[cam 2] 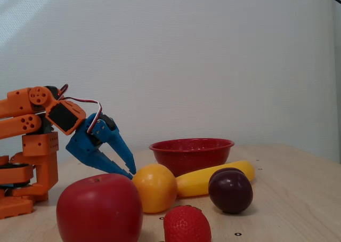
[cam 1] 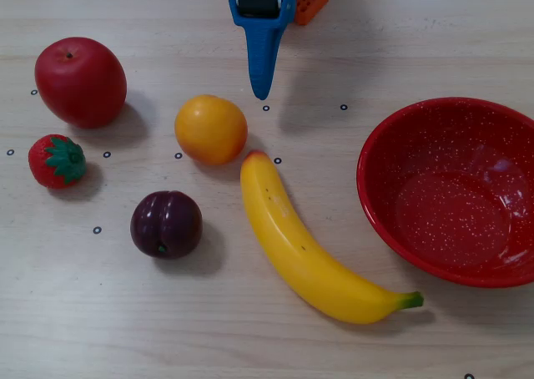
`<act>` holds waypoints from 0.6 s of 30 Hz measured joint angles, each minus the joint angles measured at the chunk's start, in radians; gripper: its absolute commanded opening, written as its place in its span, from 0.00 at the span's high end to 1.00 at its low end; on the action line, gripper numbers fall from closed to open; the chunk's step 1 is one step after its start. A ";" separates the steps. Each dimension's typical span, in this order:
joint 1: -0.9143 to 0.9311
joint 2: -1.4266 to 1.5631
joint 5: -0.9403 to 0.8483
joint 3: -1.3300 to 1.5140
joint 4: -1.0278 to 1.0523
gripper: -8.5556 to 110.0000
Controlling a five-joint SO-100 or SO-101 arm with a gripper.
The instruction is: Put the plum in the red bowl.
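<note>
Fixed view: plum (cam 1: 166, 224) round, no long axis, seam toward camera; fingers (cam 2: 128, 166) closed, empty.

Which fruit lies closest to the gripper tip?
The orange, just below and left of the gripper in the top-down fixed view. The plum, apple, strawberry lie farther.

One fixed camera hangs above my table (cam 1: 100, 329) and looks straight down, close in, so only the tip of my claw (cam 1: 262, 91) enters from the top edge. Another fixed camera sits low at table height, near the fruit, facing across the table toward a white wall (cam 2: 213, 50). Both take in my claw (cam 2: 129, 172), the plum (cam 1: 166, 224) (cam 2: 230, 191) and the red bowl (cam 1: 392, 128) (cam 2: 191, 155).
</note>
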 measured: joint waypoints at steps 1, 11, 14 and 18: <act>0.000 -0.026 0.000 -0.003 -0.005 0.93; 0.002 -0.407 0.003 -0.276 -0.023 0.93; 0.002 -0.502 0.014 -0.360 -0.023 0.93; 0.002 -0.664 0.086 -0.532 0.006 0.93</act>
